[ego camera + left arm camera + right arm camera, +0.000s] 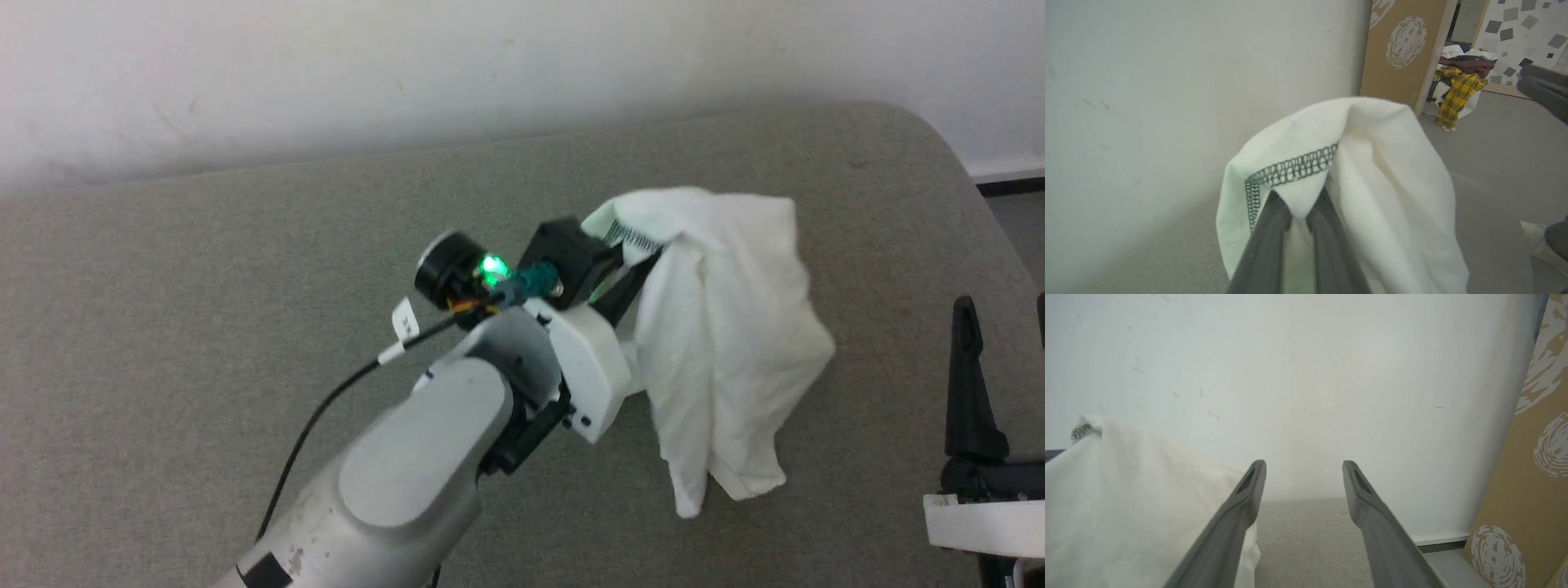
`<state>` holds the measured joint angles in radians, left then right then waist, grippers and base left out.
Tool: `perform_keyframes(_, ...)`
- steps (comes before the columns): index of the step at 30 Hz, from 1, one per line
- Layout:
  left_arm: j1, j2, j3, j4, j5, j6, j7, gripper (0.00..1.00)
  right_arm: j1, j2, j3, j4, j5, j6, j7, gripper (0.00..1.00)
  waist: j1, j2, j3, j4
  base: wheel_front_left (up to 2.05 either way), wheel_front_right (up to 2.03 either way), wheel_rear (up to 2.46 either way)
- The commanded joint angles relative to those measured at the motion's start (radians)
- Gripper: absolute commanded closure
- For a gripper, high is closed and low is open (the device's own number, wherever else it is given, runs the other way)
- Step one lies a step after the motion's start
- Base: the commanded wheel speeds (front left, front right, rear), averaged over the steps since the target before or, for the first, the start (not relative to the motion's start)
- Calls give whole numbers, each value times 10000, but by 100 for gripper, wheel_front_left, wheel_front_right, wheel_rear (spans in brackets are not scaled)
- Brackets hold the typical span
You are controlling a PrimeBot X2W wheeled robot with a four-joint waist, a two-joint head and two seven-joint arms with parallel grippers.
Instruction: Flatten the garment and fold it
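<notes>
The left arm (408, 465) reaches from the lower left of the head view up and to the right, white wrist (584, 359) leading. The left gripper (645, 265) has its jaws pinched together on the garment (727, 327). The right gripper (1303, 469) points upright at the lower right, jaws spread wide and empty.

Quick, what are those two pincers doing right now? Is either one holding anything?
Left pincer: closed, gripping the bunched-up white shirt.
Right pincer: open, holding nothing.
</notes>
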<state>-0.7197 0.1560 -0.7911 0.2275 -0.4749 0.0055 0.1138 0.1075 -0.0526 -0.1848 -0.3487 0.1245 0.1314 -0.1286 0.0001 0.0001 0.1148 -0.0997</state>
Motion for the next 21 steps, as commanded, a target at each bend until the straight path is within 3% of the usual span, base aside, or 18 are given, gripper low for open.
perform_keyframes(1, 368, -62, -133, 382, 93, 116, -193, 100, -129, 24, 37, 47, 79, -7, -105, 0, -1, -1, 381, -329, 0, 0, 0)
perform_keyframes(10, 1255, -293, -858, 3147, 177, 19, -389, 100, -422, 24, 154, 408, 130, -7, -281, 0, -1, -1, 686, -337, 0, 0, 0)
perform_keyframes(11, 1254, -364, -837, 3245, 99, -28, -465, 89, -428, 24, 144, 451, 122, -7, -287, 0, -1, -1, 667, -279, 0, 0, 0)
perform_keyframes(12, 1240, -423, -811, 3312, 22, -67, -517, 35, -433, 24, 147, 488, 117, -7, -292, 0, -1, -1, 646, -223, 0, 0, 0)
perform_keyframes(13, 1195, -464, -778, 3343, -19, -80, -598, 0, -443, 24, 162, 521, 118, -7, -300, 0, -1, -1, 611, -160, 0, 0, 0)
perform_keyframes(21, 1150, -316, -9, 2560, -637, 54, -1234, 0, -356, 24, 255, 767, 127, -7, -321, 0, -1, -1, -59, 397, 0, 0, 0)
